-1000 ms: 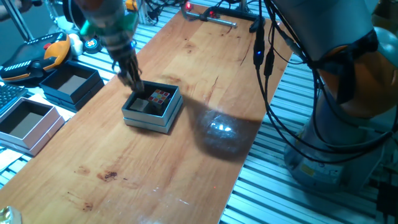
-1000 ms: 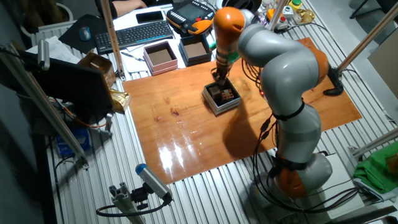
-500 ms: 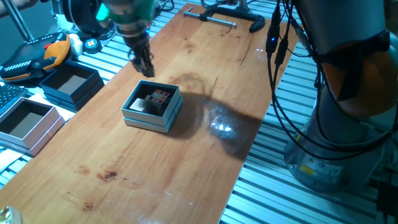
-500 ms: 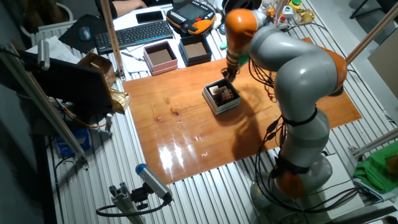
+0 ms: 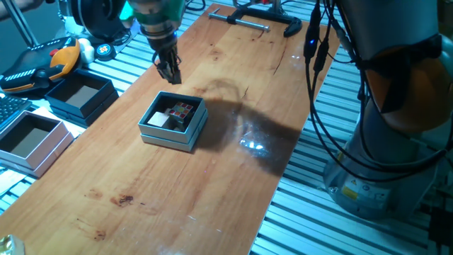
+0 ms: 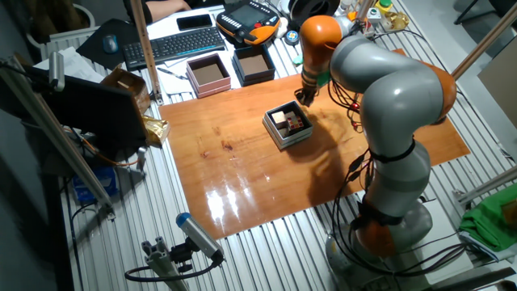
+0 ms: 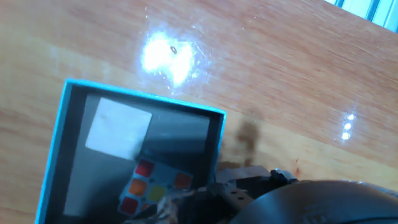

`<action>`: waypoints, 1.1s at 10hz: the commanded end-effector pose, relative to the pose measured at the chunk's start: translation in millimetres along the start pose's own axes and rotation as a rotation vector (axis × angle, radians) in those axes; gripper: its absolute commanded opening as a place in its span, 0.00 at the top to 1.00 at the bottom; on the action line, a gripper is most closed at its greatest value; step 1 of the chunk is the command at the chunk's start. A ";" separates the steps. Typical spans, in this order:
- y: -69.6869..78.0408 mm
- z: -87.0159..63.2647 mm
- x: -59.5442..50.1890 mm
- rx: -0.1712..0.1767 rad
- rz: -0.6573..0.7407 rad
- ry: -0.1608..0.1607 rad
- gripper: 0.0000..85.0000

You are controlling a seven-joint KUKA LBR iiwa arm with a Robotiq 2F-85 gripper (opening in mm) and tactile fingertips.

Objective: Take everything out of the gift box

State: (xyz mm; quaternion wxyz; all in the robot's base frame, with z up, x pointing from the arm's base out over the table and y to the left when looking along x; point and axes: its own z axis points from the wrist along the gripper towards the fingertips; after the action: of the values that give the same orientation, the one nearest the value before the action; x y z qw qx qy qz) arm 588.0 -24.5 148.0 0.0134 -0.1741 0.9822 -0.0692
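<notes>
The gift box (image 5: pixel 167 139) sits on the wooden table, also seen in the other fixed view (image 6: pixel 282 139) and in the hand view (image 7: pixel 142 94). Inside lie a multicoloured puzzle cube (image 5: pixel 183 110) (image 6: pixel 296 123) (image 7: pixel 152 184) and a pale grey block (image 5: pixel 161 120) (image 6: pixel 279 118) (image 7: pixel 118 129). My gripper (image 5: pixel 170 74) (image 6: pixel 304 96) hangs above the table just beyond the box's far edge, clear of it. Its fingers (image 7: pixel 249 183) stand close together. Whether anything small is pinched between them is too dark to tell.
A dark navy box (image 5: pixel 79 95) (image 6: pixel 254 65) and a larger white box (image 5: pixel 32 138) (image 6: pixel 209 74) stand off the table's left edge. A metal clamp (image 5: pixel 248 18) lies at the table's far end. Arm cables (image 5: pixel 311 64) hang over the right side.
The gripper rose out of the gift box and moved beyond its far edge. The pale block and the puzzle cube stayed in the box.
</notes>
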 end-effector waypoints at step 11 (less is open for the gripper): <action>51.2 -0.3 -24.6 -0.084 0.131 0.069 0.38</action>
State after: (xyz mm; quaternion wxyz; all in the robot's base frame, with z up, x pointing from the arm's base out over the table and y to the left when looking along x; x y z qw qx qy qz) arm 593.6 32.0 141.3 -0.0236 -0.1074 0.9934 -0.0332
